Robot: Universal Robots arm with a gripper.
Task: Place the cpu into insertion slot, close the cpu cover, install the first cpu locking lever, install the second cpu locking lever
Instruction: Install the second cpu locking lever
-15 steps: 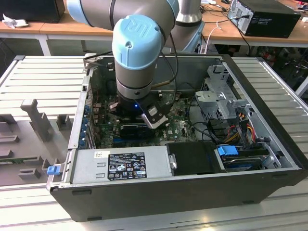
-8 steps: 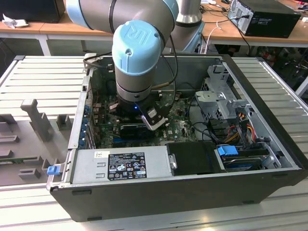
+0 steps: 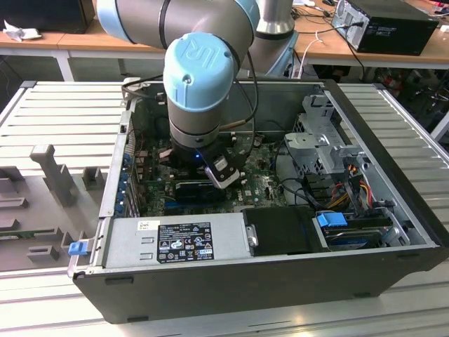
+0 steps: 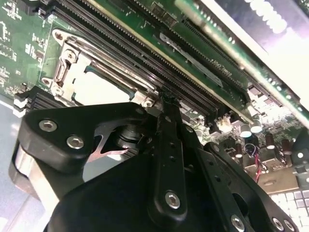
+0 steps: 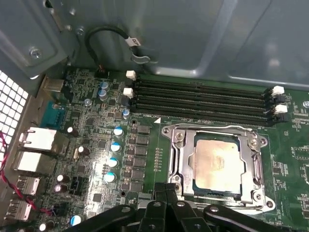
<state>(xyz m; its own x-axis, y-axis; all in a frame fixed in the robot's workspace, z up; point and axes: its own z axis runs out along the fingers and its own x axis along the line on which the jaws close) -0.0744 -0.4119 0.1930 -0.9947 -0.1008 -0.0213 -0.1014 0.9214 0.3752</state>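
The cpu lies flat in the insertion slot on the green board, its silver top showing through the window of the cpu cover. The cover lies down flat around the chip. A thin metal lever runs along the socket edge beside the memory slots. My gripper is shut and empty, with its tips at the socket's rim. In the second wrist view the gripper touches down at a corner of the socket frame, next to the cpu. In the exterior view the gripper reaches down inside the open computer case.
Long black memory slots run beside the socket. Blue-topped capacitors and rear ports stand nearby. The power supply, a drive cage and loose cables crowd the case around the arm.
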